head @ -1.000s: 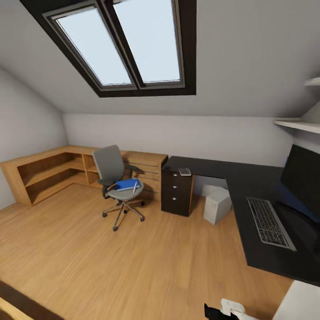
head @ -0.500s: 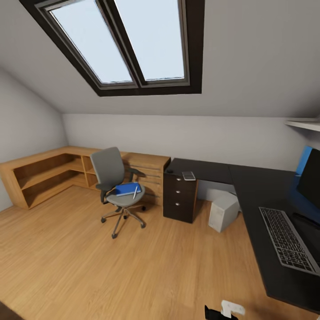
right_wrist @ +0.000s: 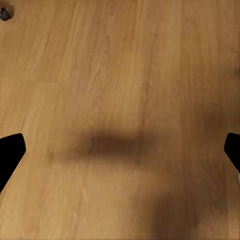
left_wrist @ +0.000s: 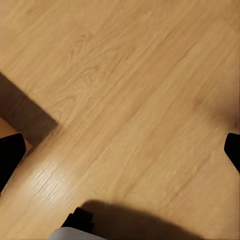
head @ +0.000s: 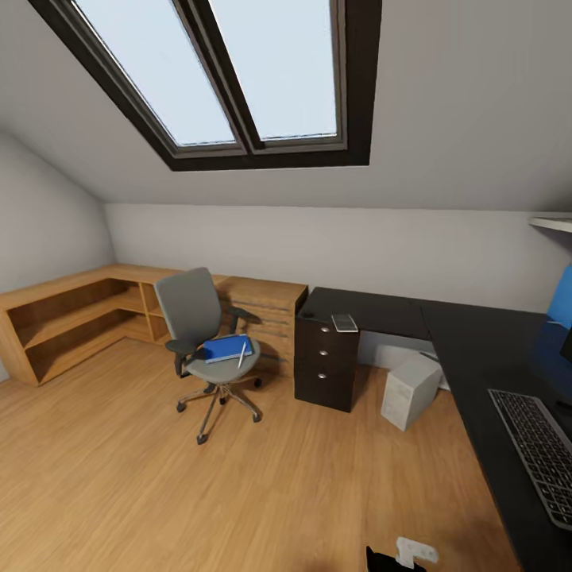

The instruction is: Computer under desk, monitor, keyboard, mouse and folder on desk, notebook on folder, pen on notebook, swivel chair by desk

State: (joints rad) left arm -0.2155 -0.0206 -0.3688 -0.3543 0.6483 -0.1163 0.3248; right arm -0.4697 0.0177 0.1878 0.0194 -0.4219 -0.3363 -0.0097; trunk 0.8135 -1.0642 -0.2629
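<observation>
Fingers (right_wrist: 11,152) spread over floor (right_wrist: 120,75), nothing between.

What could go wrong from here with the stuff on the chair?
1. The pen lies loose across the blue folder on the swivel chair; lifting the folder first would probably roll it onto the floor.
2. The chair stands on casters, so a push while grasping may shift it.
3. The computer sits on the floor under the desk, risking a bump by the base.

One swivel chair (head: 199,318), one folder (head: 226,348), one pen (head: 241,354), one computer (head: 408,389), one keyboard (head: 540,453), one desk (head: 485,357).
</observation>
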